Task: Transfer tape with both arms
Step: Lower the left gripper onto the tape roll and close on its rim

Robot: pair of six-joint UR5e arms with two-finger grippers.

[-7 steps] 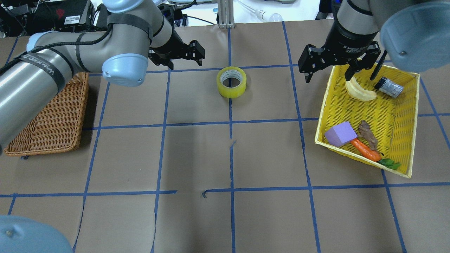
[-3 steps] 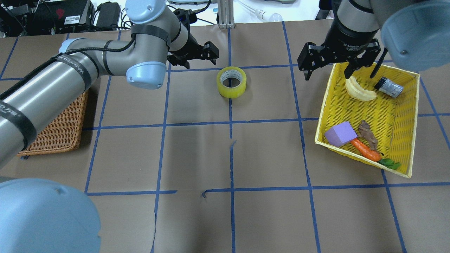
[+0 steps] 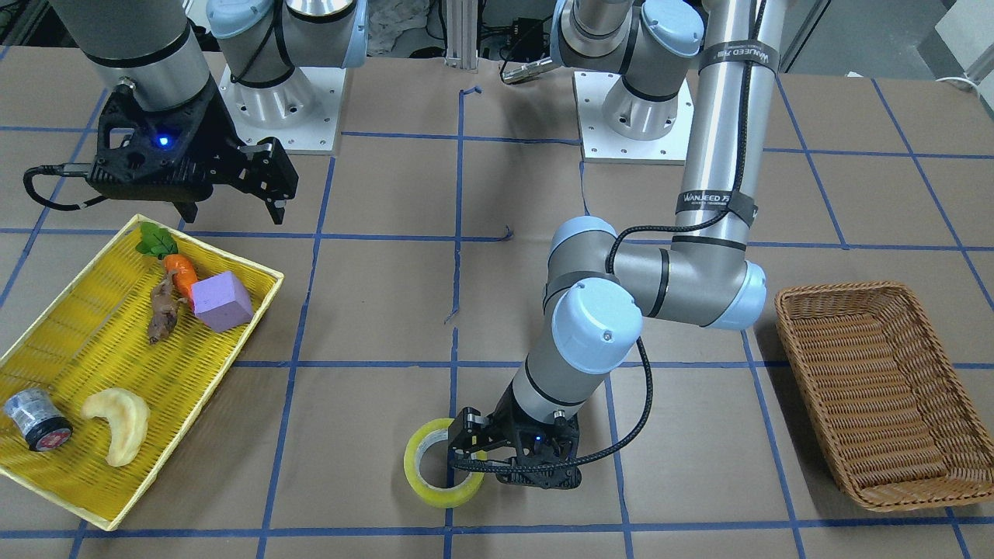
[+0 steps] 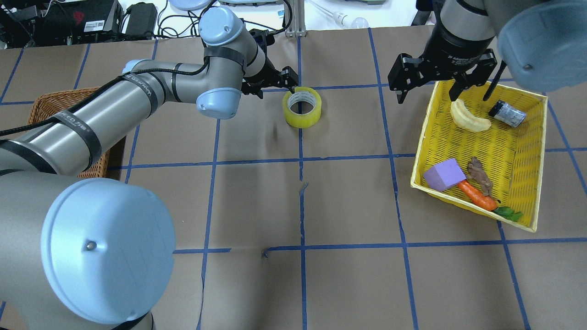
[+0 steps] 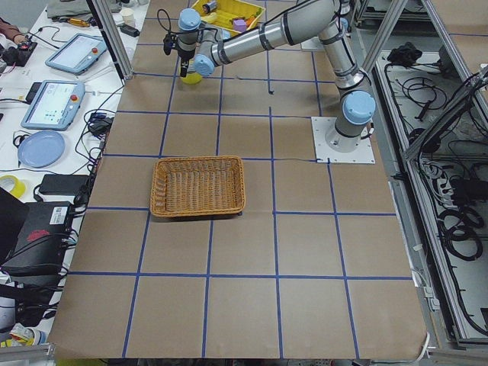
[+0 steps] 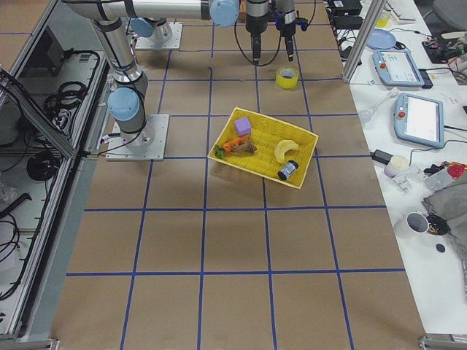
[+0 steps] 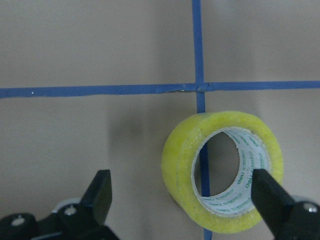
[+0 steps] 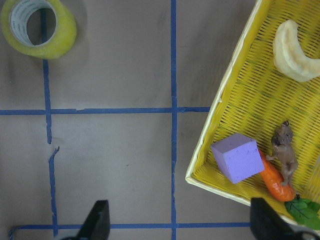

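The yellow tape roll (image 4: 301,107) lies flat on the brown table at the far middle, its white printed core facing up. My left gripper (image 4: 275,87) is open and right at the roll. In the left wrist view the tape (image 7: 222,170) sits between the fingers (image 7: 100,192), toward the right-hand one. In the front-facing view the left gripper (image 3: 464,446) overlaps the roll's (image 3: 435,485) right edge. My right gripper (image 4: 444,94) is open and empty. It hovers over the table just left of the yellow basket, well to the right of the tape (image 8: 39,27).
The yellow basket (image 4: 422,137) on the right holds a pale banana-like piece (image 4: 467,119), a black-capped jar (image 4: 506,113), a purple block (image 4: 444,174), a carrot (image 4: 477,196) and a brown figure. A wicker basket (image 4: 50,101) stands at the left, partly under my left arm.
My left arm has swung right and lowered, bringing its open gripper from left of the tape up to it. The right arm has barely moved. The tape has not moved.
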